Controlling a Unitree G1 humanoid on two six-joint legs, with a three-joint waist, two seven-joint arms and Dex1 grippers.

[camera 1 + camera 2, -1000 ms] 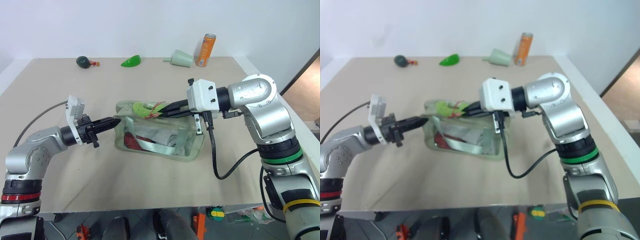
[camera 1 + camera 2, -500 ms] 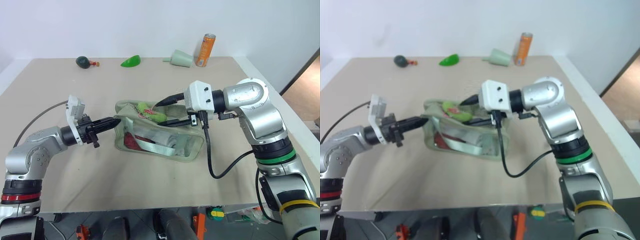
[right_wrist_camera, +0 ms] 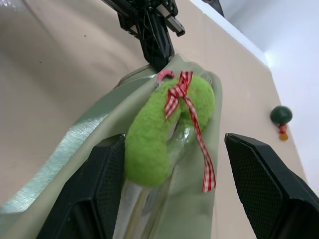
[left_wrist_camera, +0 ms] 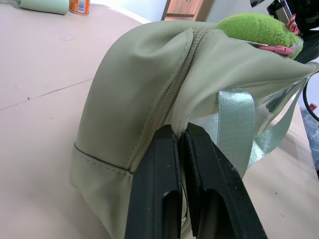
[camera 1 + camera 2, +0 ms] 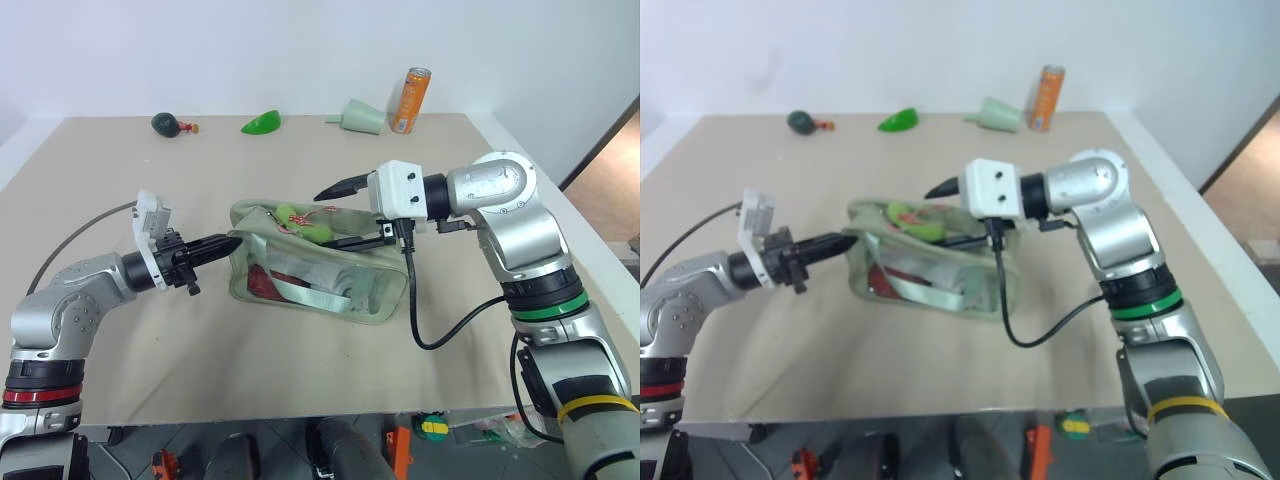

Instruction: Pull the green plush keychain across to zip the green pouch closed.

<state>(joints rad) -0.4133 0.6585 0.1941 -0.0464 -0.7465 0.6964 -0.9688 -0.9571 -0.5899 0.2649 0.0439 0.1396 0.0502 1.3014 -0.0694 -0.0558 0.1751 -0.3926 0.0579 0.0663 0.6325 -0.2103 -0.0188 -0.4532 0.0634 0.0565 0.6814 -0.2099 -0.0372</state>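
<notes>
The green pouch (image 5: 330, 292) lies mid-table, its clear window facing me. My left gripper (image 5: 228, 243) is shut on the pouch's left end, its fingers (image 4: 164, 164) pinching the fabric beside the zipper seam (image 4: 172, 94). The green plush keychain (image 5: 302, 221), fuzzy lime green with a red checked ribbon, rests on the pouch's top toward its left half. My right gripper (image 5: 342, 214) is open around the keychain from the right, one finger above it and one beside the top edge. In the right wrist view the keychain (image 3: 162, 137) sits loose between the spread fingers (image 3: 102, 189).
Along the far edge stand an orange can (image 5: 411, 100), a pale green cone cup (image 5: 362, 117), a bright green leaf piece (image 5: 262, 123) and a dark green round object (image 5: 167, 123). A black cable (image 5: 430, 320) hangs from my right wrist over the table.
My right gripper has opened and let go of the keychain, which has dropped onto the pouch's top. The left gripper has kept its hold and place.
</notes>
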